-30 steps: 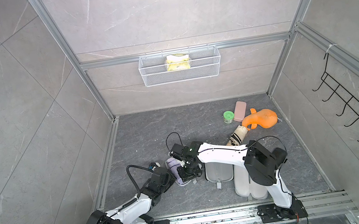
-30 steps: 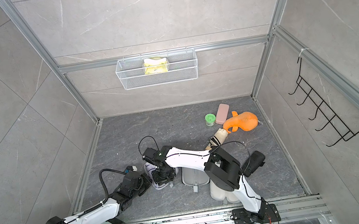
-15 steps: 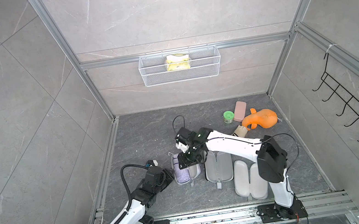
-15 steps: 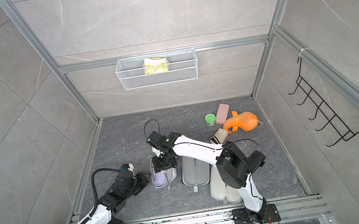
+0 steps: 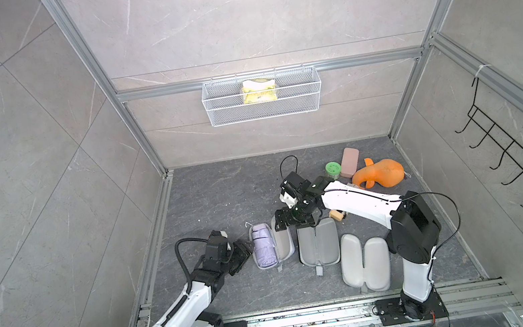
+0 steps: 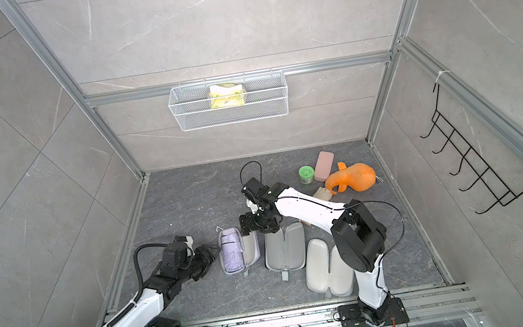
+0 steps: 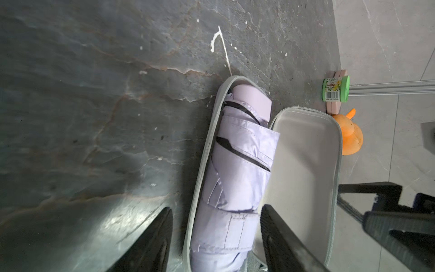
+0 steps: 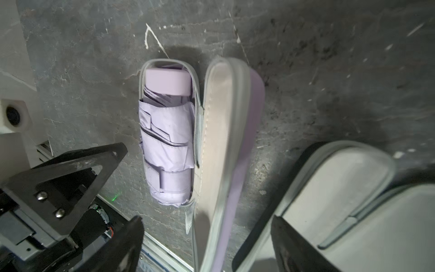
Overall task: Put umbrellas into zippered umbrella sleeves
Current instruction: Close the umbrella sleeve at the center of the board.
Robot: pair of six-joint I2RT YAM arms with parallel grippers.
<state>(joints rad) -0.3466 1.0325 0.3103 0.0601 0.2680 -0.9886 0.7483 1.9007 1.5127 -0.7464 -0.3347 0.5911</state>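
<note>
The lilac umbrella (image 5: 263, 246) (image 6: 232, 251) lies inside one half of the open lilac sleeve (image 8: 235, 141), whose lid half stands tilted up beside it. My left gripper (image 5: 245, 249) (image 7: 216, 235) is open, its fingers just left of the sleeve without touching it. Above the raised lid, my right gripper (image 5: 295, 226) (image 8: 209, 247) is open and holds nothing. Two more sleeves lie open to the right: a dark-edged one (image 5: 317, 242) and a cream one (image 5: 365, 259). The cream umbrella's tan handle (image 5: 337, 215) pokes out from under my right arm.
At the back right are an orange plush toy (image 5: 379, 173), a green jar (image 5: 333, 169) and a flat pink case (image 5: 349, 161). A wire basket (image 5: 262, 99) hangs on the back wall. A black hook rack (image 5: 516, 161) hangs on the right wall.
Both grippers have opened and let go at the lilac sleeve. My left gripper has risen a little; my right gripper has lifted and shifted toward the back right, leaving the umbrella in the sleeve.
</note>
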